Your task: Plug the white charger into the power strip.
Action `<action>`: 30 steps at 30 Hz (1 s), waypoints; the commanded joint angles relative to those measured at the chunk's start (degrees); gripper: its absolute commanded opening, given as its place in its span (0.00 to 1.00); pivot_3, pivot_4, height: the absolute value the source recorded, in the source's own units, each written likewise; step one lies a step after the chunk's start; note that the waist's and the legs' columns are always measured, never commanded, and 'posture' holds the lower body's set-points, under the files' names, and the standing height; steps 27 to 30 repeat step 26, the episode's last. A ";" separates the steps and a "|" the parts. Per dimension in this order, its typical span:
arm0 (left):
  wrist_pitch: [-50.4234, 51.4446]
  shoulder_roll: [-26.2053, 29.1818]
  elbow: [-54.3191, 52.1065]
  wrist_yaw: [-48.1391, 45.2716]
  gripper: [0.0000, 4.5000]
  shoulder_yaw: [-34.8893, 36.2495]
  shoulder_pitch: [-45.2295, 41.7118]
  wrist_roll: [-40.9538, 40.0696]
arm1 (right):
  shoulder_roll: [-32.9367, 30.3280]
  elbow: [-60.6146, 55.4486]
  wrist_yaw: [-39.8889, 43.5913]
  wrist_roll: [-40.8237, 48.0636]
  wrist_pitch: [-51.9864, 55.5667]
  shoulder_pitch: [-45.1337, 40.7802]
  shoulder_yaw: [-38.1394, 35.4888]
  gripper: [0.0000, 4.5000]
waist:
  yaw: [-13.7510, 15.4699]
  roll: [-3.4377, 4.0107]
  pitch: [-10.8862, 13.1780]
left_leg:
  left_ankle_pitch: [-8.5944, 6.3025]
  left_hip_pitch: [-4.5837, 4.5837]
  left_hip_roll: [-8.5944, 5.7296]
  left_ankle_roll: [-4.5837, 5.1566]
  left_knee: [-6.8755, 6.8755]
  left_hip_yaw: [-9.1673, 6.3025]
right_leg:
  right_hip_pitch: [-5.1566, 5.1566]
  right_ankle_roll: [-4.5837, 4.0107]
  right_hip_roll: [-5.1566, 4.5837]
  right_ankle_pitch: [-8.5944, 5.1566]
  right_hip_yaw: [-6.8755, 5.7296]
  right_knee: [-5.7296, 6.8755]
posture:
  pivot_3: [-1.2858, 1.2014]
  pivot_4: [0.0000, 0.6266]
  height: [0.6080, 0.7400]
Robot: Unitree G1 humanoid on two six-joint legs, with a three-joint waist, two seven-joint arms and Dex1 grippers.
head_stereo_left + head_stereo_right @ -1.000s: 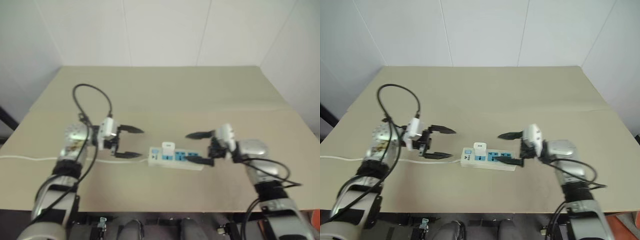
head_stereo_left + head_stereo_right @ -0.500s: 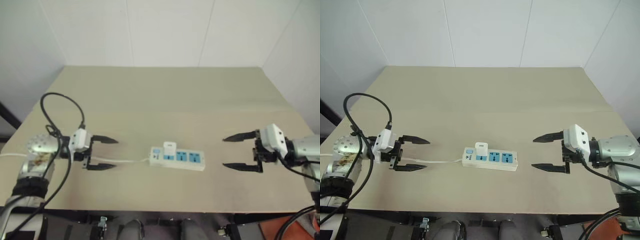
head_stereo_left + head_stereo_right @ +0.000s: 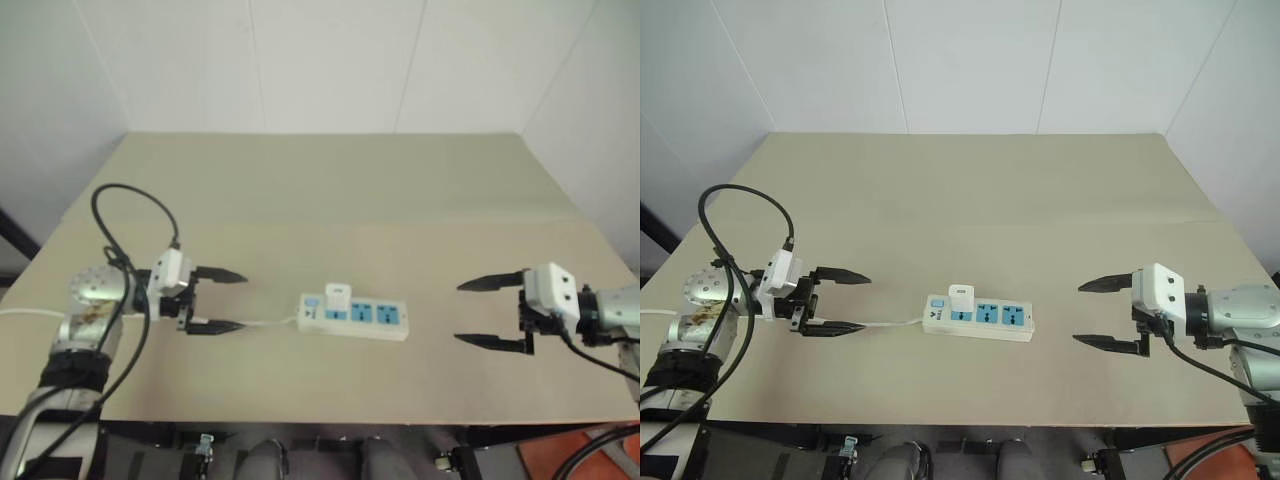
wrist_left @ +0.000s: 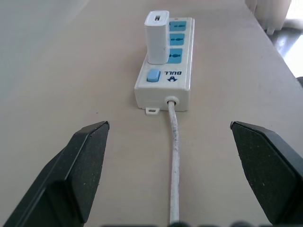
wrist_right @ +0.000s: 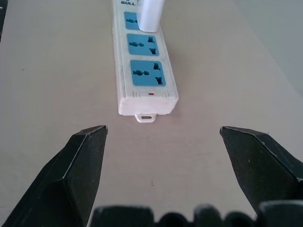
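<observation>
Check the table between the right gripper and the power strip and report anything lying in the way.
Nothing visible lies in the way. The right gripper hovers open, apart from the power strip, with only bare table between them. The white charger stands upright in the socket nearest the strip's switch end, away from that gripper.

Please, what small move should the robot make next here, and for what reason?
Probably none toward the strip: keep both arms clear. The white charger already stands upright in the socket nearest the switch end of the power strip, and the left gripper and right gripper are open, empty, apart from it.
</observation>
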 commanded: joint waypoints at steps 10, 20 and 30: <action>1.41 0.49 -4.15 0.04 0.99 2.66 1.54 -2.47 | -2.78 -5.47 -2.84 1.38 0.62 7.86 -7.93 1.00 | 0.00 -0.01 0.01 | 0.00 0.00 0.00 0.00 0.01 0.00 | 0.02 0.00 0.00 0.00 0.00 -0.02 | 0.52 0.24 1.00; 0.49 0.10 -7.18 0.79 0.99 4.19 4.19 -2.64 | -5.77 -10.66 -3.92 1.84 5.00 11.85 -11.91 1.00 | 0.02 -0.02 0.01 | 0.00 0.09 0.01 0.00 0.02 0.01 | 0.13 -0.01 0.00 0.00 0.00 0.00 | 0.52 0.24 1.00; 1.83 0.80 -9.50 0.34 0.99 5.23 6.55 -3.61 | -7.51 -16.55 -3.38 3.30 8.44 17.49 -16.15 1.00 | 0.20 -0.02 0.01 | -0.01 0.04 0.03 0.01 0.01 -0.01 | 0.13 0.00 0.00 0.00 -0.01 -0.10 | 0.52 0.24 1.00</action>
